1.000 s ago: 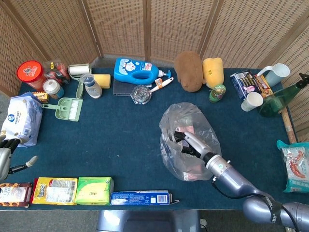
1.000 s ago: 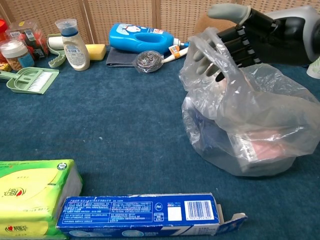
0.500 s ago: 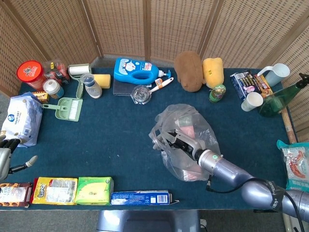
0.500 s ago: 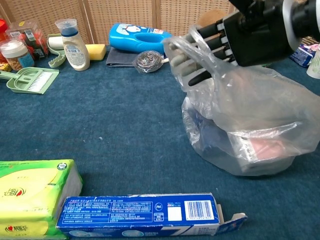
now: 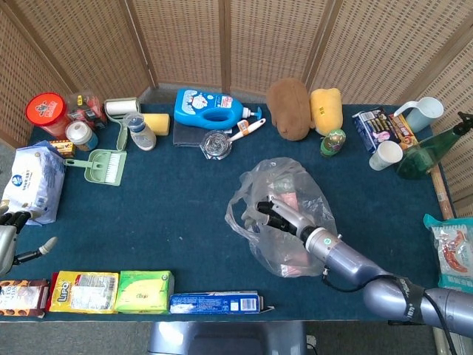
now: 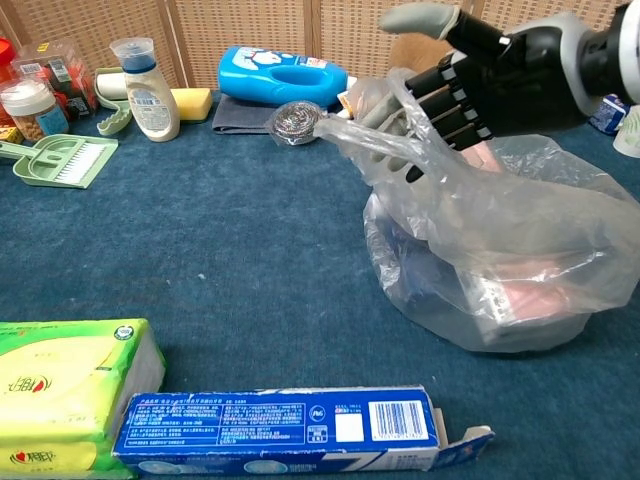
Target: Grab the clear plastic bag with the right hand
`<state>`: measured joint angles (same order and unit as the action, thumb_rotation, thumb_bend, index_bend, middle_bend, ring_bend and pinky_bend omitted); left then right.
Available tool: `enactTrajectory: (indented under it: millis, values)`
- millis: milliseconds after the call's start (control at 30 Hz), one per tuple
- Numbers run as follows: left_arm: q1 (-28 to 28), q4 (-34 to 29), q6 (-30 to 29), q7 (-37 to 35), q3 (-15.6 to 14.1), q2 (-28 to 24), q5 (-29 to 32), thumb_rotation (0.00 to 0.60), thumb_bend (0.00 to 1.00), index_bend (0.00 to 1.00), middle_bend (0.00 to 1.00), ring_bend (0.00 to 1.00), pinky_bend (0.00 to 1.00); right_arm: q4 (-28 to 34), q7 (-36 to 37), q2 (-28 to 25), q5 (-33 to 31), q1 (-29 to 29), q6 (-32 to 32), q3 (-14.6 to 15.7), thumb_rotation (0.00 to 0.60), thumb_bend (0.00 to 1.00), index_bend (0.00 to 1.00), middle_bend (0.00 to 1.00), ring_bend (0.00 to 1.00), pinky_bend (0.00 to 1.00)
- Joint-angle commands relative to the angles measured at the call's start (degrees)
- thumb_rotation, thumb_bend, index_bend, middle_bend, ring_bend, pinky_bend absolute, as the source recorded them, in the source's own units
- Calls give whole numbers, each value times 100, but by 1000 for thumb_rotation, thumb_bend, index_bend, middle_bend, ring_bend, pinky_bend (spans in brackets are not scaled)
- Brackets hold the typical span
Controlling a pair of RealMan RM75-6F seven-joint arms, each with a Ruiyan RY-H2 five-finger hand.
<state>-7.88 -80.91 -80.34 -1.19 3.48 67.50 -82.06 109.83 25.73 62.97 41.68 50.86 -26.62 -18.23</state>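
Observation:
The clear plastic bag [image 5: 287,174] sits right of the table's middle, with boxed goods inside; the chest view shows its bulging body [image 6: 520,270]. My right hand [image 5: 281,217] reaches into the bag's top from the right. Its fingers [image 6: 440,95] are close together side by side, with the thumb raised away from them. A flap of the bag's film lies draped over the fingers and is pulled out to the left. Nothing is pinched between thumb and fingers. My left hand [image 5: 9,240] is held above the table's left edge, fingers apart, holding nothing.
A blue box [image 6: 290,430] and a green tissue pack [image 6: 60,395] lie along the front edge. A steel scourer [image 6: 297,118], a blue detergent bottle [image 5: 211,109] and a brown plush [image 5: 290,109] stand behind the bag. A white cup [image 5: 386,155] is at the right.
My right hand pushed left into the bag's top and dragged a flap of film out to the left, then drew back slightly. The left hand has not moved.

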Motion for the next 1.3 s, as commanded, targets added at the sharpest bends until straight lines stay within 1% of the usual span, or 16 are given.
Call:
enactTrajectory:
  millis: [33, 300, 533, 733, 833, 933, 1100, 1300]
  values:
    - [4, -4, -5, -1, 0, -5, 2, 0, 155, 295, 356, 319, 146, 96, -155, 80, -35, 82, -185, 108, 96, 295, 363, 393, 336, 273]
    - [-4, -12, -1, -8, 6, -21, 0, 0, 156, 295, 356, 320, 146, 422, -368, 140, -3, 155, -389, 194, 95, 281, 378, 373, 301, 260]
    - [-7, 6, -16, -37, 21, -39, 1, 0, 156, 295, 356, 319, 146, 607, -652, 298, 34, 290, -492, 359, 85, 267, 406, 353, 282, 252]
    - [11, 29, -22, -74, 13, -40, 12, 0, 155, 295, 357, 319, 146, 493, -758, 325, -280, 531, -407, 463, 82, 267, 407, 365, 338, 278]
    - [4, 43, -24, -84, 18, -35, 3, 0, 155, 294, 357, 319, 146, 361, -1118, 417, -315, 648, -734, 638, 85, 264, 407, 367, 336, 284]
    - [-6, 42, -27, -85, 20, -35, -13, 0, 155, 294, 357, 319, 146, 307, -1321, 517, -333, 678, -1019, 697, 85, 262, 407, 366, 316, 283]
    - [-18, 31, -42, -72, 39, -50, -19, 0, 155, 295, 356, 319, 146, 294, -1698, 602, -184, 649, -1427, 808, 81, 254, 407, 362, 299, 281]
    - [-45, 8, -49, -61, 48, -52, -51, 0, 155, 295, 356, 319, 146, 324, -2123, 764, 48, 613, -1630, 990, 39, 242, 421, 343, 256, 262]
